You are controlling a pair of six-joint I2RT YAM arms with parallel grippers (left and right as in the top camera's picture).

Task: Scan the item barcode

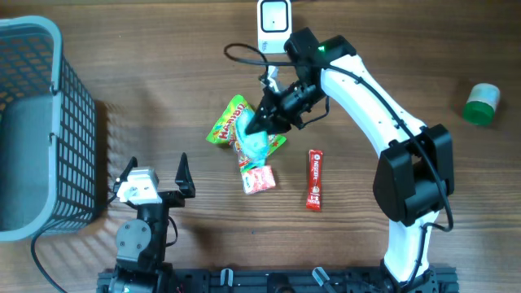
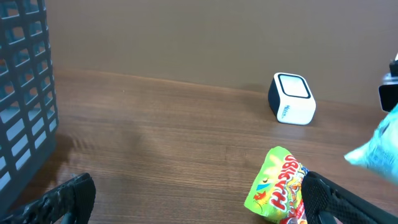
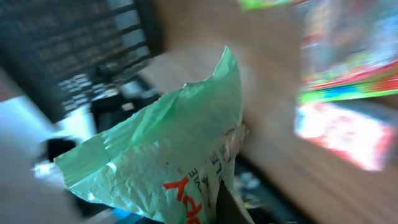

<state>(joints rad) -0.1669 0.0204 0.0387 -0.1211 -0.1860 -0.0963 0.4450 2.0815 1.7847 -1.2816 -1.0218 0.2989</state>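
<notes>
Since the pale green crinkly plastic packet [image 1: 254, 145] hangs pinched in my right claw [image 1: 262, 127], just above the snacks in the middle of the desk, I judge the step in hand to be carrying it to the white box-shaped scanner [image 1: 274, 18] at the desk's far edge. To do that well I should lift it clear of the green and yellow gummy sweets bag [image 1: 230, 120] under it. I should then turn my wrist until the barcode faces the scanner's window and hold the film steady, as it looks limp. I cannot see the barcode; my wrist view is blurred and shows only red lettering. My right claw is closed almost fully on the packet's edge. My left claw [image 1: 157, 172] is spread wide and holds nothing, near the desk's front edge beside the grey wire basket [image 1: 32, 122].
</notes>
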